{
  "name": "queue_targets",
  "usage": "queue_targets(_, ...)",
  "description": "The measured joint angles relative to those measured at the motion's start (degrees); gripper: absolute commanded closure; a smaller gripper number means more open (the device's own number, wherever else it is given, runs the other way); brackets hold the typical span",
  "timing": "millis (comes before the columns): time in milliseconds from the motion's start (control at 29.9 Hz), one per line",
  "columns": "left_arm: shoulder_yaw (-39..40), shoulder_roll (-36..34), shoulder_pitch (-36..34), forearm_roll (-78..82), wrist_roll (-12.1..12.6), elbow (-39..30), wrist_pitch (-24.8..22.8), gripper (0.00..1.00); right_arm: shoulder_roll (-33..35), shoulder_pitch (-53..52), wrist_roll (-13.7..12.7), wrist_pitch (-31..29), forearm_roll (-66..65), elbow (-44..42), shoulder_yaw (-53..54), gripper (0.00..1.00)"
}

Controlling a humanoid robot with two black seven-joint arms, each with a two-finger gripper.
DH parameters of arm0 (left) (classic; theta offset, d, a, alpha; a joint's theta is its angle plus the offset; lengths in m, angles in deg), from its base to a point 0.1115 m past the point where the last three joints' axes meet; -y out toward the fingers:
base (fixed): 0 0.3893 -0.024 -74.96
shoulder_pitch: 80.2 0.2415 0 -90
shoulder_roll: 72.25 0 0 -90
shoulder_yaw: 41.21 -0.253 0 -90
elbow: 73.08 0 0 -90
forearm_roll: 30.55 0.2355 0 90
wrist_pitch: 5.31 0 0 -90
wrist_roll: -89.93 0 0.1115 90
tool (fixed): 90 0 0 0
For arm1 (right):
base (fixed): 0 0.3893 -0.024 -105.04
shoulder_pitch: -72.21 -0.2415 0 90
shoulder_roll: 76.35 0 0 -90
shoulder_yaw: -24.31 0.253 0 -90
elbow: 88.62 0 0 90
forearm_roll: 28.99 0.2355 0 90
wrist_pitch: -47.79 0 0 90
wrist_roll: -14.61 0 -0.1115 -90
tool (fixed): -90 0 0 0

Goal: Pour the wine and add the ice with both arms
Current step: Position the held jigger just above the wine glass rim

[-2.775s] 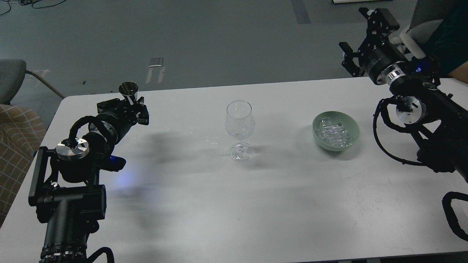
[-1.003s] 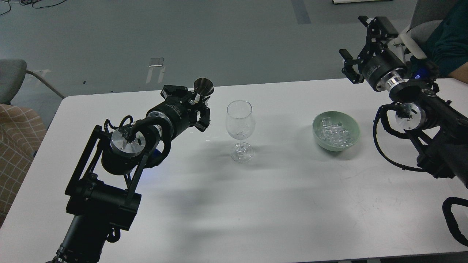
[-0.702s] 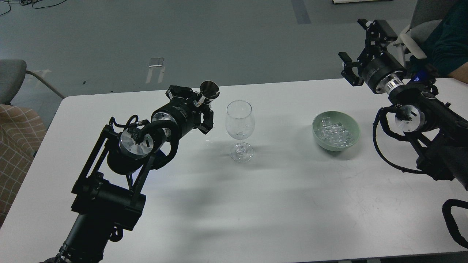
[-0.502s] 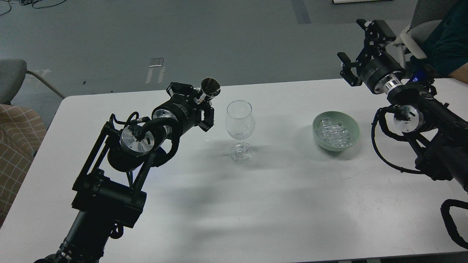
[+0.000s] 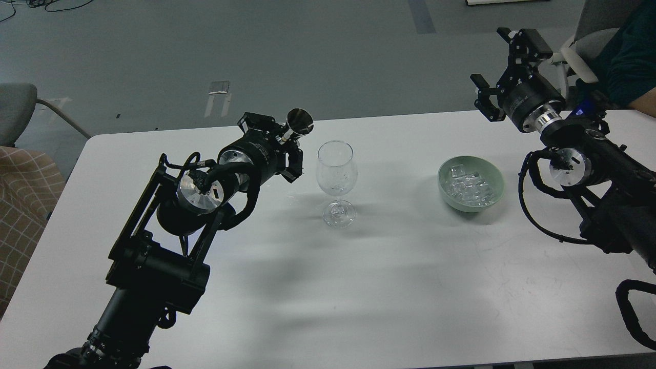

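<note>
An empty clear wine glass [image 5: 335, 177] stands upright mid-table. My left gripper [image 5: 288, 141] is shut on a small metal jigger cup [image 5: 299, 123], held tilted just left of the glass rim, mouth facing the glass. A pale green bowl [image 5: 494, 180] to the right holds several clear ice cubes [image 5: 467, 185]. My right gripper [image 5: 499, 64] is open and empty, raised above the table's far right edge, behind and to the right of the bowl.
The white table [image 5: 328, 287] has its far edge just behind the glass. A grey chair [image 5: 15, 110] and a checked cushion [image 5: 20, 205] stand at the left. A person in dark clothes [image 5: 628, 51] sits at the far right behind my right arm.
My left arm has carried the metal cup from the table's far left across to the glass rim and tipped it toward the glass. My right gripper has shifted slightly down.
</note>
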Motion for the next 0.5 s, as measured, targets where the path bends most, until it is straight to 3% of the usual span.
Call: queue_targets(502, -2.4, 0.0, 0.0, 4.4, -0.8, 0.0, -0.2, 1.00, 0.0, 0.0, 0.1, 0.0, 0.0, 0.0, 0.0, 0.00)
